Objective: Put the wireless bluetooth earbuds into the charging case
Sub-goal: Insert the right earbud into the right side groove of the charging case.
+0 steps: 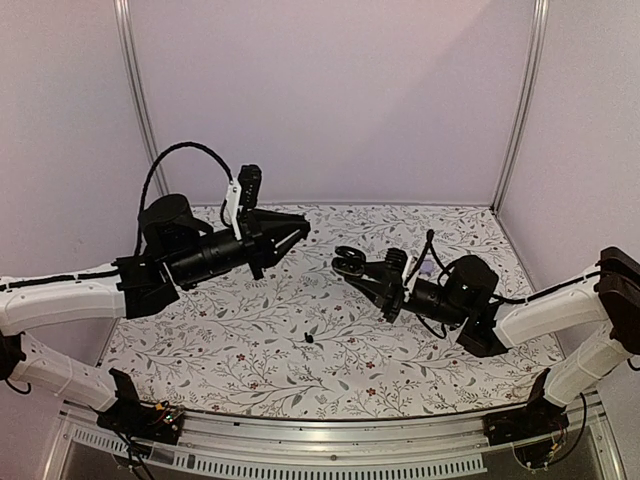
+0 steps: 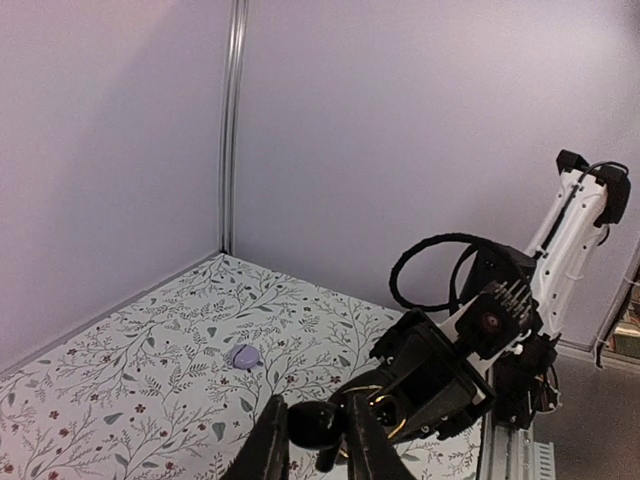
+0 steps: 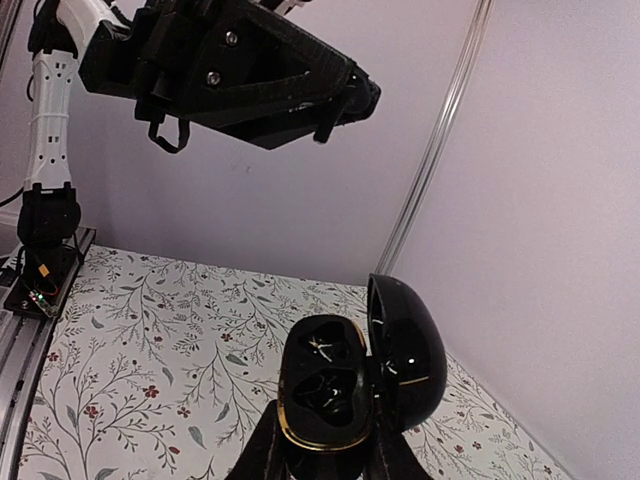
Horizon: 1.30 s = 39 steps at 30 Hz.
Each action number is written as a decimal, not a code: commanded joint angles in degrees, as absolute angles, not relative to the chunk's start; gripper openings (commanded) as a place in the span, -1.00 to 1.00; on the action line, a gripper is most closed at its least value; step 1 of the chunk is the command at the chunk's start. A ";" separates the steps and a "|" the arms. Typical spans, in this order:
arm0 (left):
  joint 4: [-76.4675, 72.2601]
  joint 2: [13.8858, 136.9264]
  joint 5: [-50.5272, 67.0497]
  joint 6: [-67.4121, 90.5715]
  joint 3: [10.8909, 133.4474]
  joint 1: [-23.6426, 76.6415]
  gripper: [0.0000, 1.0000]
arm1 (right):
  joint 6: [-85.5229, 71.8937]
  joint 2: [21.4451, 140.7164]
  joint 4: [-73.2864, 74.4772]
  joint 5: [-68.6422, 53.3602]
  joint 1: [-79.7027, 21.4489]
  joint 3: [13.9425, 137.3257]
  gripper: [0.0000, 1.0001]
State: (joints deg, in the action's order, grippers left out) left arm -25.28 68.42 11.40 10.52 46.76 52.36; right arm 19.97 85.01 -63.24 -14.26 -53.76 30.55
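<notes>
My right gripper (image 1: 356,268) is shut on the charging case (image 3: 322,392), a glossy black case with a gold rim, held up above the cloth. Its lid (image 3: 405,350) stands open to the right, and both sockets look empty. My left gripper (image 1: 300,226) is also raised, facing the case from the left a short way off. In the left wrist view it (image 2: 312,428) is shut on one black earbud (image 2: 315,420), with the open case (image 2: 405,400) just behind. The second earbud (image 1: 309,338) lies on the patterned cloth, near the middle front.
A small lavender puck (image 2: 243,356) lies on the cloth towards the back right, and it also shows in the top view (image 1: 425,268) beside the right arm. Pale walls close the back and both sides. A metal rail (image 1: 330,440) runs along the near edge.
</notes>
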 commanded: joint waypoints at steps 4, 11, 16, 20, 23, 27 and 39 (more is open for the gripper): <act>-31.28 71.90 11.64 9.51 47.48 56.30 -0.64 | 17.28 86.20 -66.42 -9.04 -55.46 32.82 -1.00; -34.60 75.92 10.10 9.92 48.72 59.21 -0.65 | 16.96 88.12 -70.11 -4.55 -57.28 33.01 -1.00; -35.16 78.38 7.32 8.95 49.79 60.86 -0.65 | 14.24 88.51 -69.50 -0.56 -58.12 34.29 -1.00; -35.29 79.38 6.00 8.81 50.32 61.24 -0.66 | 12.85 88.18 -68.12 -0.32 -58.52 34.84 -1.00; -35.24 79.93 4.67 8.39 50.68 61.26 -0.66 | 12.09 87.83 -67.48 -0.35 -58.93 35.04 -1.00; -35.46 80.64 4.07 8.21 51.30 61.40 -0.66 | 11.79 87.80 -66.70 -0.35 -59.39 35.46 -1.00; -36.45 82.33 2.46 7.98 51.68 61.65 -0.66 | 9.18 86.76 -64.44 2.11 -59.93 36.71 -1.00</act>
